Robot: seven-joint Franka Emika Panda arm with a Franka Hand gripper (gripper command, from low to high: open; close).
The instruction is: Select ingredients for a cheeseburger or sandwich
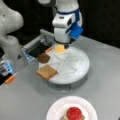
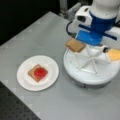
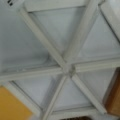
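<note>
The gripper (image 1: 65,45) hangs high over the white divided tray (image 1: 82,67), above its middle; its jaws are wide apart. The sandwich (image 2: 37,72), red round on top, sits on the paper plate (image 2: 51,81), lower left.

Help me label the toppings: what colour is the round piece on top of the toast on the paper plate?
Red. The round piece shows best in a front view.

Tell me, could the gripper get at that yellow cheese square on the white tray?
Probably yes. The gripper hangs high over the tray's middle, not far from the cheese square, which lies uncovered in its own compartment of the tray.
</note>
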